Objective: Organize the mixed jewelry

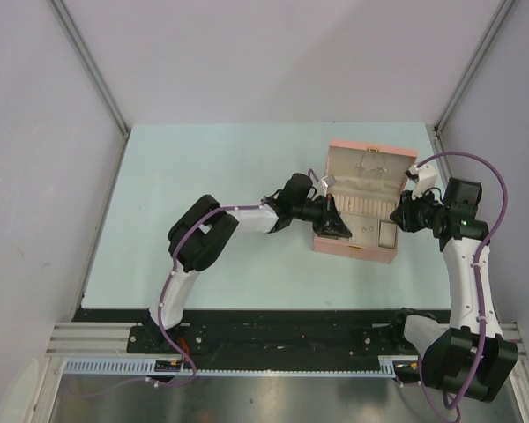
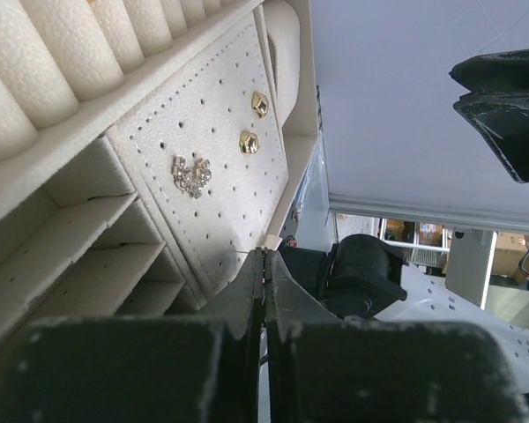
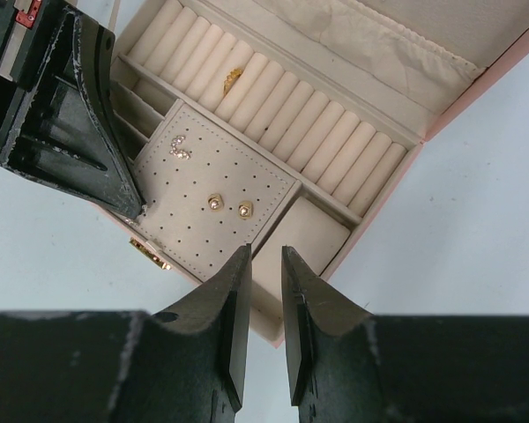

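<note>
Gold studs [image 3: 214, 203] lie just beyond the narrowly parted, empty right pincer [image 3: 265, 256], left pincer [image 2: 264, 257] closed

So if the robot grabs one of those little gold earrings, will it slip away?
Probably. The gold earring is tiny and shiny, so it could slip from a pinch. It seems stuck into the holed pad, so it may resist, then pop free. It's likely very light too.

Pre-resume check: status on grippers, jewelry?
Left gripper shut beside earring pad. Right gripper slightly open, empty, at jewelry box edge. Gold studs and rhinestone pair on pad, gold ring in rolls. Nothing in the way.
</note>
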You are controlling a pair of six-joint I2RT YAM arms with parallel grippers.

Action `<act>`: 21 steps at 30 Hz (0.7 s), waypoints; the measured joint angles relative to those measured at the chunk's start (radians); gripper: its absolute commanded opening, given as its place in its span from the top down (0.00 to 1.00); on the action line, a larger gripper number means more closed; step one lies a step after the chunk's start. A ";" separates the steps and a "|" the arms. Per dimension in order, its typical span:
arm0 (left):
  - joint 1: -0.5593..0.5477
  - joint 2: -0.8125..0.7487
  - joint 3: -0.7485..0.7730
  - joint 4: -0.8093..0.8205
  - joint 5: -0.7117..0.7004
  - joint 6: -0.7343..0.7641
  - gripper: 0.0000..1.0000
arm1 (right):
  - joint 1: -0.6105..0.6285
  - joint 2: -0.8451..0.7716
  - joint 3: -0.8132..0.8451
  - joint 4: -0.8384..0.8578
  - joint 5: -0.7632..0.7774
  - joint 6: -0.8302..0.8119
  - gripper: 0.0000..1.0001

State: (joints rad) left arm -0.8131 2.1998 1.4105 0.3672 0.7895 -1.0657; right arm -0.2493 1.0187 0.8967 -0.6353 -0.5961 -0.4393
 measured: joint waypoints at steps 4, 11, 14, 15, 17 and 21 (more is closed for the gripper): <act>0.000 0.001 0.004 -0.006 0.000 0.000 0.99 | -0.001 0.000 0.000 0.000 0.000 -0.002 0.75; -0.001 0.008 0.020 -0.018 0.004 -0.001 1.00 | -0.003 0.000 0.000 -0.001 0.000 -0.003 0.75; -0.001 0.011 0.031 -0.019 0.004 -0.002 1.00 | -0.004 0.000 0.000 -0.001 0.000 -0.003 0.75; -0.001 0.011 0.032 -0.019 0.004 -0.002 1.00 | -0.004 0.000 0.000 -0.002 -0.001 -0.003 0.75; -0.001 0.011 0.032 -0.019 0.004 -0.003 1.00 | -0.004 0.000 0.000 -0.003 -0.001 -0.003 0.75; -0.001 0.011 0.032 -0.020 0.004 -0.003 1.00 | -0.004 0.000 0.000 -0.004 -0.004 -0.003 0.75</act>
State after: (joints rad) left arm -0.8139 2.2112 1.4425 0.3473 0.7937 -1.0683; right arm -0.2531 1.0187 0.8967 -0.6392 -0.5999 -0.4419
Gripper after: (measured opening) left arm 0.006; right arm 0.251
